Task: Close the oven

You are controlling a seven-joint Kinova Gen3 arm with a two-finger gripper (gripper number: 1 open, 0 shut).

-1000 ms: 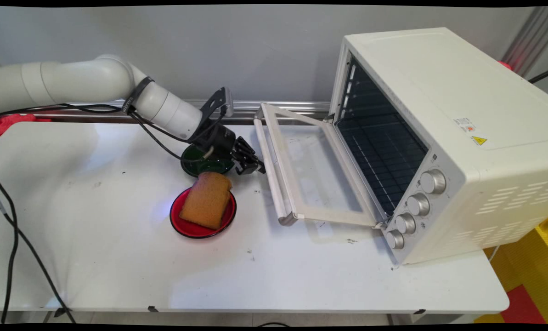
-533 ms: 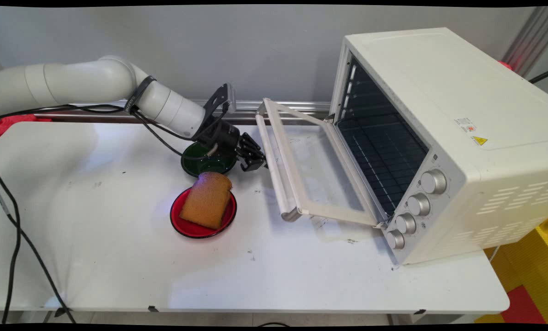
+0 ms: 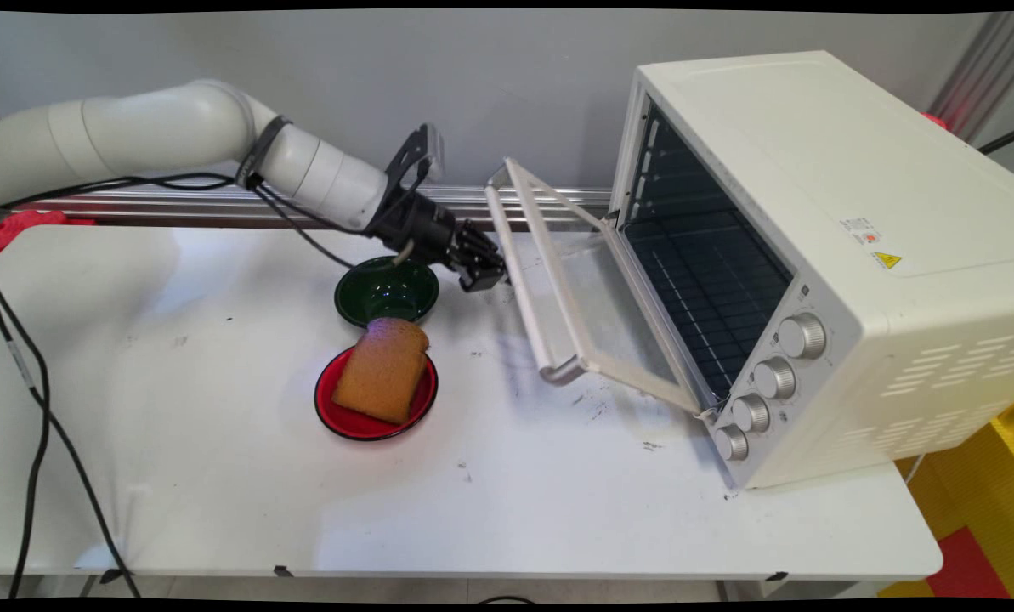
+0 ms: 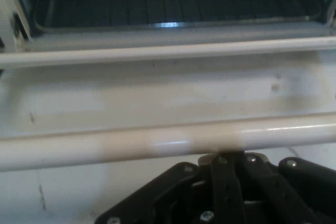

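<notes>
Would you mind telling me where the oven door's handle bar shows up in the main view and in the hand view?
Main view: the handle bar slants from upper centre down to the right, beside the gripper.
Hand view: the handle bar runs across the whole picture, just above the gripper's linkage.
Shared landmark: the oven door's glass pane beyond the bar.

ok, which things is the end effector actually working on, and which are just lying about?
In play: end effector, at the door handle; oven door, part open; oven.
Lying about: green bowl; red plate; bread on the plate.
</notes>
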